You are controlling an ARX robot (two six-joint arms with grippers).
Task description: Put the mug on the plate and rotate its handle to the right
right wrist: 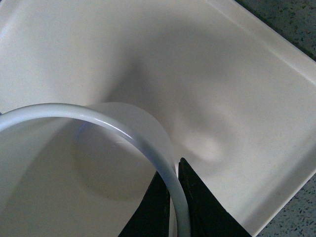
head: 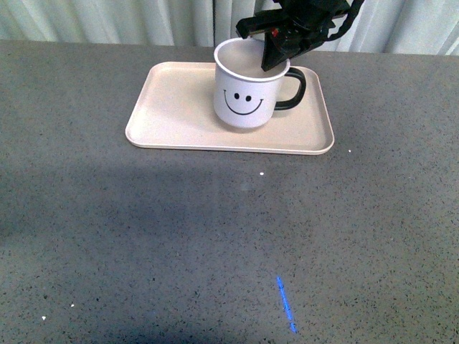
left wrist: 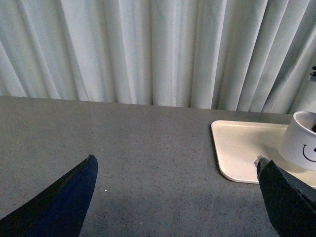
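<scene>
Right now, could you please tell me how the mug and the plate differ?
The mug is white, tall and round with a black smiley; the plate is beige, flat, rectangular and plain. The right gripper clamps the mug's rim; nothing grips the plate. Both are pale.

The table (head: pixel 143 236) is a dark grey surface with fine black and pale speckles, and it fills nearly all of the front view. Behind its far edge hangs a white curtain (head: pixel 107 21) with many vertical folds; the left wrist view shows it reaching down to the table. A short blue streak (head: pixel 286 304) lies on the near part, slanted. Some small white specks (head: pixel 261 173) are scattered here and there. A broad, soft shadow (head: pixel 64 201) darkens the left side of the table.
</scene>
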